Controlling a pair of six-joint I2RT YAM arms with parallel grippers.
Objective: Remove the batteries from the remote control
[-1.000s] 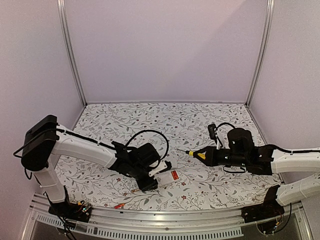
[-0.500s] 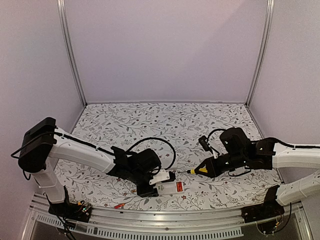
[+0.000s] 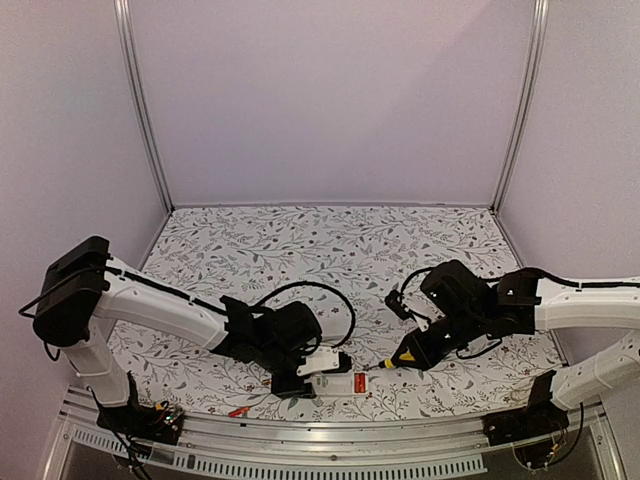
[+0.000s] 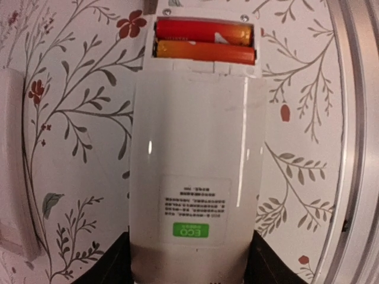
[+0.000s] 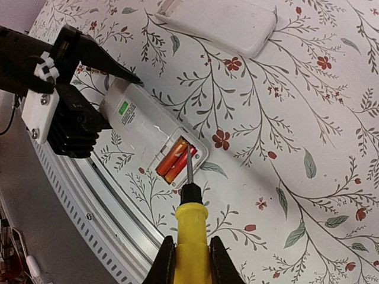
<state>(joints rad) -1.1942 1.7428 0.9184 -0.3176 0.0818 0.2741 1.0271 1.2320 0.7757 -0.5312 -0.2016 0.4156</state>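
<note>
The white remote control (image 4: 195, 177) lies face down near the table's front edge, its battery bay uncovered. Two red-orange batteries (image 4: 204, 42) sit side by side in the bay. My left gripper (image 4: 190, 267) is shut on the remote's other end, a black finger on each side. In the top view the left gripper (image 3: 300, 380) holds the remote (image 3: 340, 383) flat on the table. My right gripper (image 5: 189, 260) is shut on a yellow-handled screwdriver (image 5: 190, 228). The thin blade points at the batteries (image 5: 174, 160), its tip over them. From above, the right gripper (image 3: 425, 345) is just right of the remote.
A white cover-like panel (image 5: 219, 21) lies on the floral mat beyond the remote. The aluminium rail (image 5: 106, 195) of the front edge runs close beside the remote. A small red thing (image 3: 238, 410) rests at the front edge, left of the remote.
The right arm has moved toward the front edge and down, bringing the screwdriver tip to the battery bay. The left gripper has shifted the remote nearer the front edge.
</note>
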